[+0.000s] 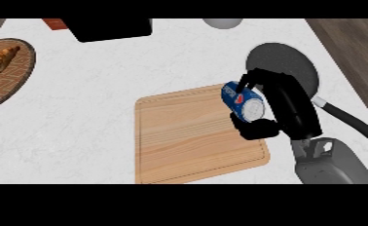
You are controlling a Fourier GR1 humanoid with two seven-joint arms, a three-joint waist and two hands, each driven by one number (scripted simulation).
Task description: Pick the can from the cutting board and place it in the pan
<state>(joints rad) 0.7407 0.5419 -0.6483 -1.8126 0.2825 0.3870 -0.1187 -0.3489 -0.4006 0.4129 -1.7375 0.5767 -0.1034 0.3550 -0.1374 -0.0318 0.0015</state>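
A blue can (pixel 242 102) with a white end is tilted over the right edge of the wooden cutting board (pixel 187 137). My right hand (pixel 284 104) is curled round the can, fingers above it and thumb below. The dark round pan (pixel 287 64) lies just behind and to the right of the hand, its black handle (pixel 345 115) running toward the lower right. Part of the pan is hidden by the hand. My left hand does not show.
A black box (pixel 111 28) stands at the back of the white counter. A wooden plate with bread (pixel 10 66) sits at the left edge. A grey round object (pixel 223 23) shows at the back. The counter's edge runs along the far right.
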